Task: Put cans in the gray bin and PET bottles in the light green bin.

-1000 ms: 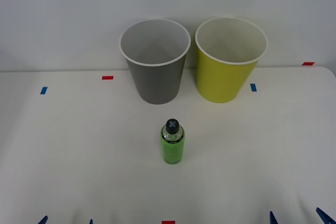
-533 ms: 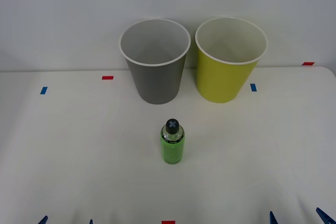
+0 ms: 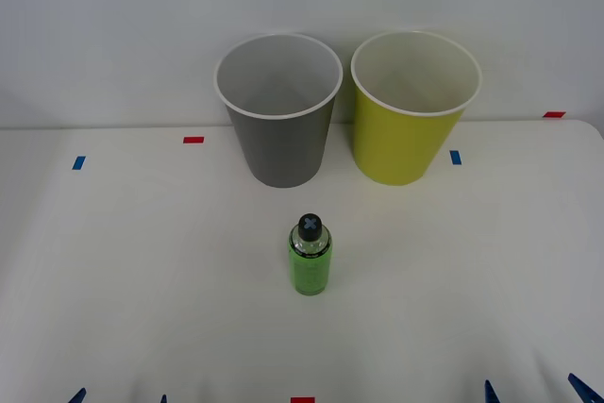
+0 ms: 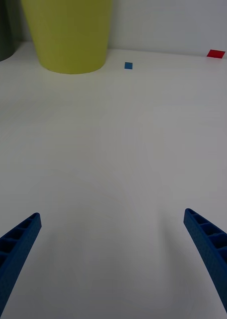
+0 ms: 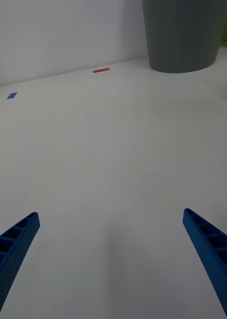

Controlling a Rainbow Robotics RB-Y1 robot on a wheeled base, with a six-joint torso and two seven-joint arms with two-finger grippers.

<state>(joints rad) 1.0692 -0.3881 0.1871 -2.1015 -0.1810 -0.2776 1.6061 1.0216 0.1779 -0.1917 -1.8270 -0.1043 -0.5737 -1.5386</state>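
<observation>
A small PET bottle [image 3: 310, 260] with a bright green body and black cap stands upright in the middle of the white table. Behind it at the back stand the gray bin [image 3: 278, 110] and, to its right, the light green bin [image 3: 413, 108], both upright with white rims. My left gripper [image 3: 120, 397] sits open at the table's near left edge, its blue fingers [image 5: 14, 249] wide apart over bare table. My right gripper [image 3: 534, 392] sits open at the near right edge, with blue fingers [image 4: 210, 249] spread. The gray bin [image 5: 185, 32] and light green bin [image 4: 68, 32] appear far ahead of the wrists.
Small red tape marks [image 3: 193, 140] and blue tape marks [image 3: 78, 162] dot the white table [image 3: 142, 280]. A plain pale wall rises right behind the bins. Wide bare tabletop lies between both grippers and the bottle.
</observation>
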